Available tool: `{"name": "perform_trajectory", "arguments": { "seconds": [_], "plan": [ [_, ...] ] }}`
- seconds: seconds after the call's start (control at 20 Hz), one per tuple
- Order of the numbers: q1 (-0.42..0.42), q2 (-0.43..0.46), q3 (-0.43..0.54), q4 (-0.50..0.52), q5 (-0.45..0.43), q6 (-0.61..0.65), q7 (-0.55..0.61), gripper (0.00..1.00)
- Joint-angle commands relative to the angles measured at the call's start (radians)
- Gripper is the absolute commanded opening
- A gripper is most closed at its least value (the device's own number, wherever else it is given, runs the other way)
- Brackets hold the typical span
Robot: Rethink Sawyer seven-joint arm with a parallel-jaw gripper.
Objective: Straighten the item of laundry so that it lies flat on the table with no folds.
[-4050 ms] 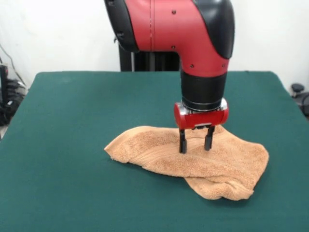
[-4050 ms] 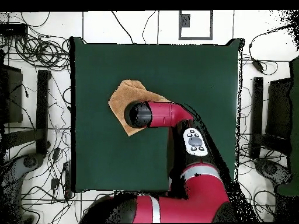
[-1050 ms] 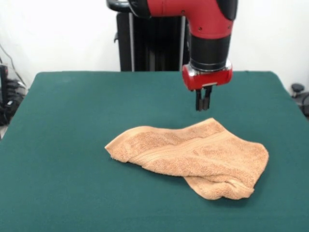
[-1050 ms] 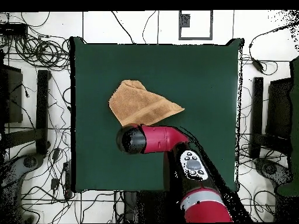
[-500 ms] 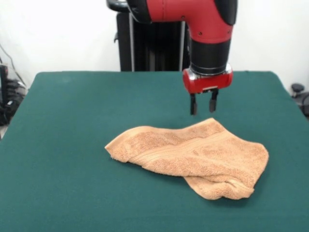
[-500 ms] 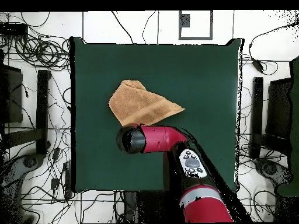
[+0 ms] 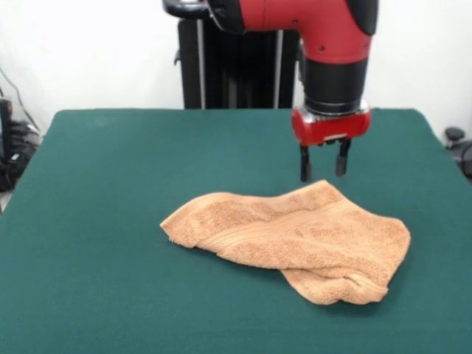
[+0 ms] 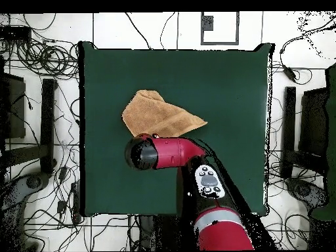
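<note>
Your tool (image 7: 322, 176) has spread wide above the rumpled light-orange terry towel (image 7: 295, 240), still folded on the green felt bench (image 7: 110, 169), ready to regrasp.

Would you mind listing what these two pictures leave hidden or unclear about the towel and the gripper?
- Overhead view: the gripper is hidden beneath the arm's wrist.
- Overhead view: the towel's edge nearest the robot is covered by that wrist.
- Front view: what lies beneath the towel's folded lower right corner is hidden by the top layer.
- Front view: the table's near edge is cut off.
</note>
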Motion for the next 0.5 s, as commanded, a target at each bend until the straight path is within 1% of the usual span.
{"name": "perform_trajectory", "arguments": {
  "seconds": [0.05, 0.25, 0.5],
  "plan": [
    [0.064, 0.056, 0.028, -0.122, 0.067, -0.056, 0.207, 1.00],
    [0.079, 0.094, 0.005, -0.153, 0.075, -0.056, 0.211, 1.00],
    [0.080, 0.096, -0.007, -0.135, 0.078, -0.024, 0.204, 1.00]
  ]
}}
